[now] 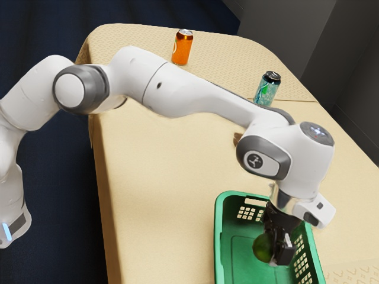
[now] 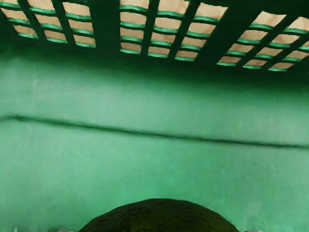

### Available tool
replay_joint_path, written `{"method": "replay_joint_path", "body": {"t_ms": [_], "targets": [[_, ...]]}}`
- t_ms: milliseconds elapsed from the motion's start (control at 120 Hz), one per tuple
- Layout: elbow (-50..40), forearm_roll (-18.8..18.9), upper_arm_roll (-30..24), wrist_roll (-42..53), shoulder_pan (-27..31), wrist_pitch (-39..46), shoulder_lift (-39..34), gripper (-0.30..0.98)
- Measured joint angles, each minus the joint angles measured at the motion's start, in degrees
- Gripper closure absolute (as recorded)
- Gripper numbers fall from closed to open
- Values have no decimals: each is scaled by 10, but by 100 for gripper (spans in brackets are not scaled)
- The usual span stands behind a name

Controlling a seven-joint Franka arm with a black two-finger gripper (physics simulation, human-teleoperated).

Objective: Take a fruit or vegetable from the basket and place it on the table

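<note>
Green fruit [image 2: 158, 216], wrist view, close; exterior view: orange can [image 1: 182, 48].

basket [image 1: 219, 239] partly past the exterior view's edge, fruit [image 2: 159, 218] partly past the wrist view's

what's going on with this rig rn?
A Franka arm is at work over the green basket, picking out a fruit or vegetable for the table. Its gripper is down in the basket at a round, dark green fruit or vegetable; I can't tell whether it has a grip. The item isn't on the table. An orange can and a teal can stand farther off.
</note>
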Motion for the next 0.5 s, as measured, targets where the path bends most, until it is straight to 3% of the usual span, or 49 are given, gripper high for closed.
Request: {"method": "replay_joint_path", "body": {"t_ms": [183,300,408,500], "targets": [[-5,0,56,-13,4,-94,-125,28],[-17,-28,148,-6,5,-147,-186,27],[-29,-61,253,17,10,-176,-202,28],[-35,-84,281,42,54,-190,-195,28]]}}
